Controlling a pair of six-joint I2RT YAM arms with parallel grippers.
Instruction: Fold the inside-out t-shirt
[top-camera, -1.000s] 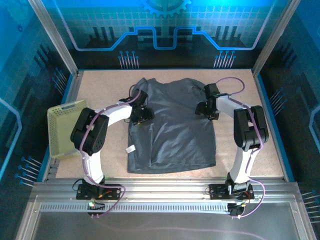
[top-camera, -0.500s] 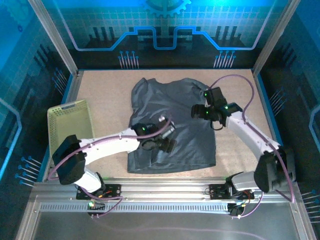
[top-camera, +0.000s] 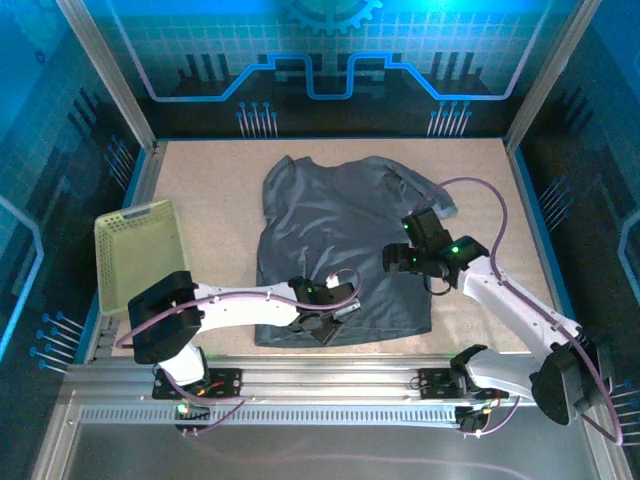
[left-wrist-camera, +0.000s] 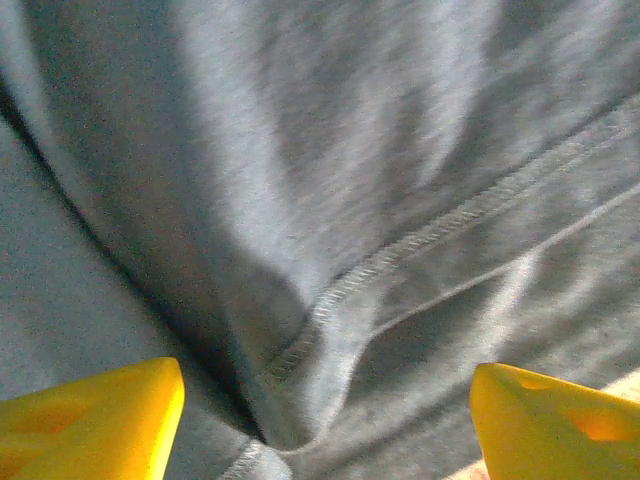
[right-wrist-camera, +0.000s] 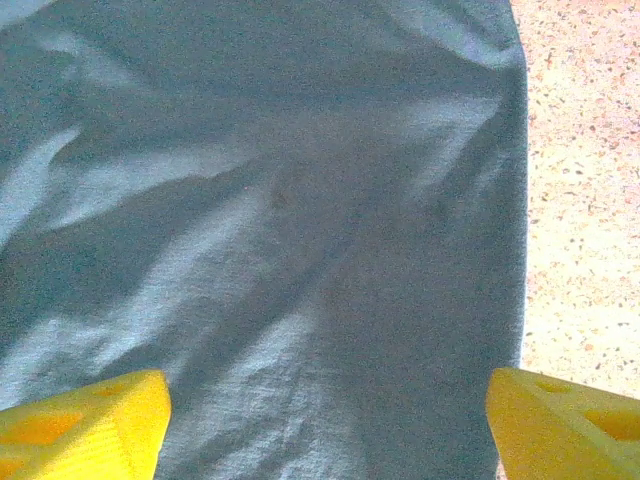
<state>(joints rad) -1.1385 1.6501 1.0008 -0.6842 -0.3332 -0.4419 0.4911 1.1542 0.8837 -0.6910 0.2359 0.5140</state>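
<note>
Slate-grey soft fabric t-shirt (top-camera: 340, 230) lies limp on your table (top-camera: 200, 190); with both jaws apart and empty, pinch its stitched hem (left-wrist-camera: 430, 235).

Enclosure: tabletop (top-camera: 210, 180) is beige speckled board, matte, evenly lit; the speckle reads clearly in the right wrist view (right-wrist-camera: 580, 200). Back wall panel (top-camera: 330, 50) glows blue, printed with a grid, circuit-style lines and part of a gear at the top. Side panels, left (top-camera: 50, 200) and right (top-camera: 600, 200), are darker blue with the same line motifs. Slanted aluminium posts (top-camera: 105, 70) frame the corners. Ribbed aluminium rail (top-camera: 330, 385) runs along the near edge, with a grey sheet (top-camera: 300, 450) below it
</note>
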